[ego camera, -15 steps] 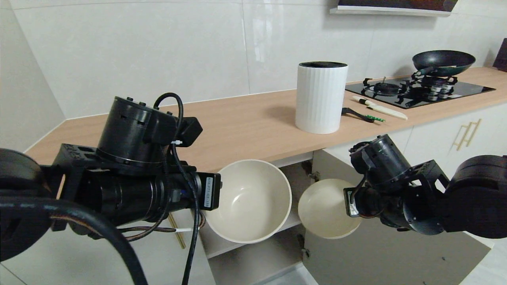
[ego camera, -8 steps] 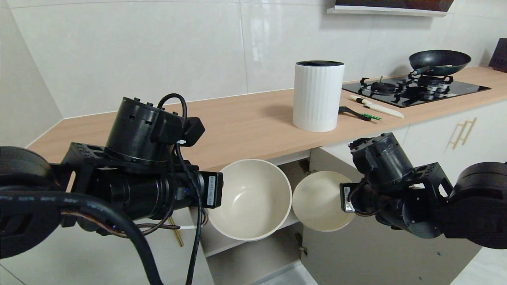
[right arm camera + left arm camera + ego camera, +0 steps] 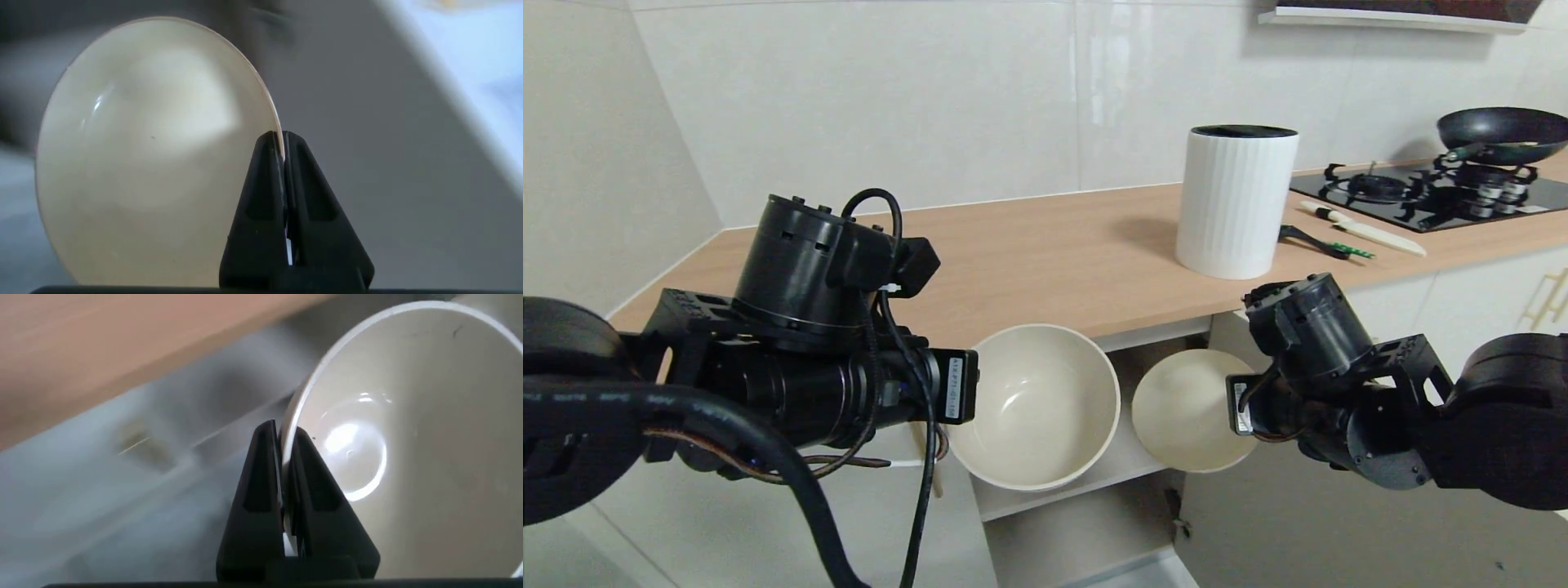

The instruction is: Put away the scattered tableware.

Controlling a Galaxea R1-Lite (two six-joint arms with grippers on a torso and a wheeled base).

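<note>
My left gripper (image 3: 284, 469) is shut on the rim of a large cream bowl (image 3: 1036, 407), which hangs tipped on its side in front of the open cabinet below the counter. The same bowl (image 3: 400, 433) shows its inside in the left wrist view. My right gripper (image 3: 285, 184) is shut on the edge of a smaller cream plate (image 3: 1184, 410), held on edge just right of the bowl. That plate (image 3: 147, 155) shows its pale face in the right wrist view. Bowl and plate hang close together without touching.
A wooden counter (image 3: 1045, 253) carries a white ribbed canister (image 3: 1235, 200), a knife (image 3: 1364, 231) and a black utensil (image 3: 1311, 241). A black pan (image 3: 1503, 131) sits on the hob (image 3: 1429, 196). The cabinet shelf (image 3: 1086, 482) lies behind the bowl, with an open door (image 3: 1339, 523) at right.
The head camera has swung, shifting the whole scene to the right. Both arms keep holding their dishes; the plate has come slightly closer to the bowl.
</note>
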